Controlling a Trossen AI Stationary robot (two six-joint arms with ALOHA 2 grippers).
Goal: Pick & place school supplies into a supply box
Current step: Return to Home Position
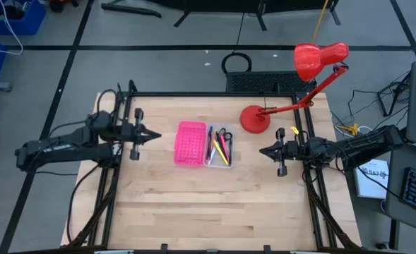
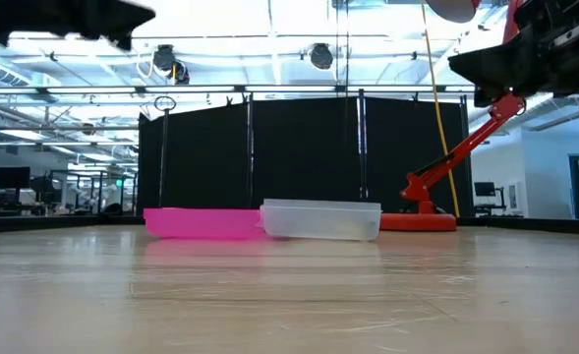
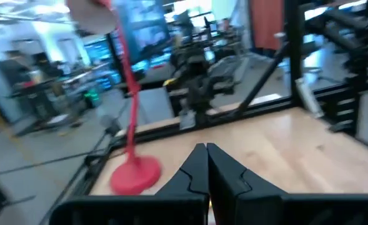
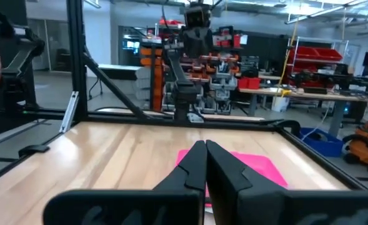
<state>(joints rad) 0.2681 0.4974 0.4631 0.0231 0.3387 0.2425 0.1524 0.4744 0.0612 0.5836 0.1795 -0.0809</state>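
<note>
The translucent whitish supply box (image 1: 219, 147) sits on the table's far middle with the black-handled scissors (image 1: 224, 134) and several pens and pencils (image 1: 220, 150) lying inside it; in the low view the supply box (image 2: 320, 220) rests flat beside the pink tray (image 2: 202, 222). My left gripper (image 1: 155, 135) hangs shut over the table's left side, pointing toward the pink tray; the left gripper (image 3: 206, 150) shows shut fingertips. My right gripper (image 1: 262, 150) hangs shut over the right side, pointing at the box; the right gripper (image 4: 205, 146) is empty.
A bright pink perforated tray (image 1: 190, 143) lies flat against the box's left side. A red desk lamp stands with its base (image 1: 254, 118) on the table's far right, its arm slanting up beyond the right arm. Black frame rails (image 1: 215, 94) border the table.
</note>
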